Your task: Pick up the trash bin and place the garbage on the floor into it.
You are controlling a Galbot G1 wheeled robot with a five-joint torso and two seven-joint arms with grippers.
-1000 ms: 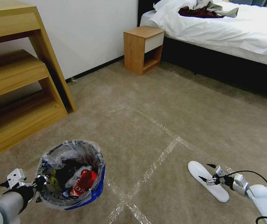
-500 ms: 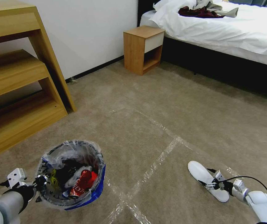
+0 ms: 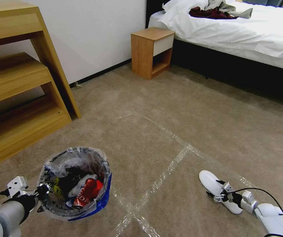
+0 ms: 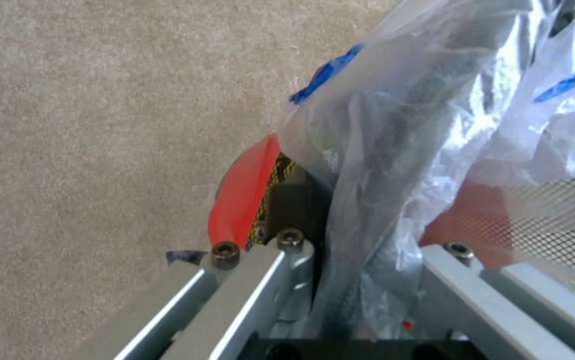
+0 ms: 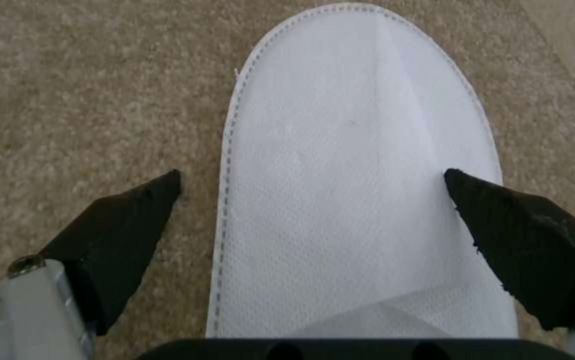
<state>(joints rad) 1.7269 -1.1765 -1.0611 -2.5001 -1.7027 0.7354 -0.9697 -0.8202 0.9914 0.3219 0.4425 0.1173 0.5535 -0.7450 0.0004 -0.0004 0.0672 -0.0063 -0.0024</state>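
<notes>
Insole (image 3: pixel 218 190), white, thin and probably light and floppy, lies flat on the floor (image 3: pixel 167 125) between the spread right pincer (image 3: pixel 216 190) fingertips, so pinch across its stitched edges; left pincer (image 3: pixel 42 197) grips the trash bin (image 3: pixel 77 182) rim.

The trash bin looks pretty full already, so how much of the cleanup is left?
Done: the trash bin, gripped at its rim by the left gripper, already holds red and other litter. In hand: the right gripper, fingers open, straddles a white insole lying on the carpet. Left: grasping it and dropping it in.
</notes>
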